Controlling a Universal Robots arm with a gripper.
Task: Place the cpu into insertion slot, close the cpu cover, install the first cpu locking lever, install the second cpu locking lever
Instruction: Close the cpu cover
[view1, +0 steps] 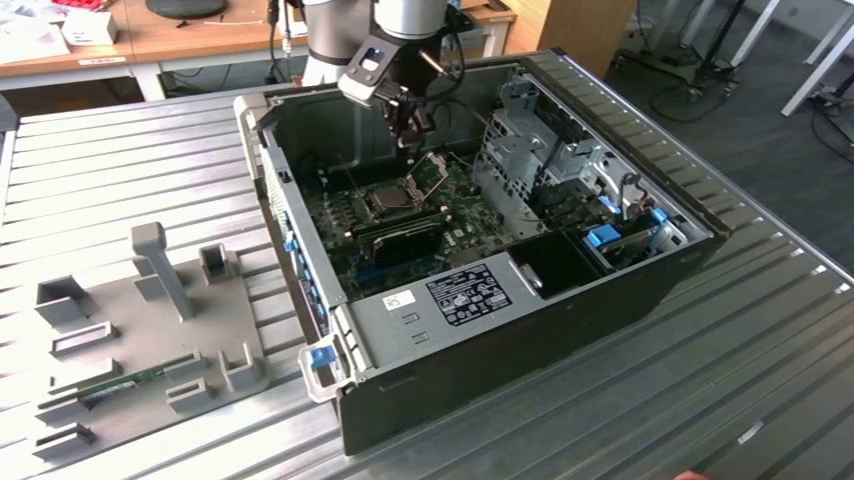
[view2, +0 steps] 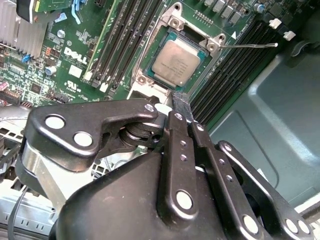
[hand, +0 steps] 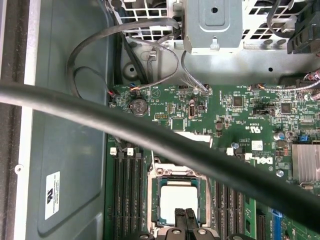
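The cpu (view2: 177, 62) lies flat in the insertion slot (view2: 169, 24) on the green board, its grey metal top showing in both wrist views (hand: 176, 199). In the exterior view the insertion slot (view1: 394, 201) lies open, and the cpu cover (view1: 434, 172) stands raised beside it. A thin wire lever (view2: 250, 46) sticks out from one corner of the slot. My gripper (view1: 407, 128) hangs inside the case well above the board. Its black fingertips (hand: 185, 216) are pressed together, shut, with nothing between them.
The open computer case (view1: 694, 225) lies on a ribbed metal table. A thick black cable (hand: 150, 136) crosses above the board. Long black memory slots (view2: 120, 40) flank the socket. A metal drive cage (view1: 534, 150) stands on the exterior view's right. A grey fixture plate (view1: 147, 330) lies left.
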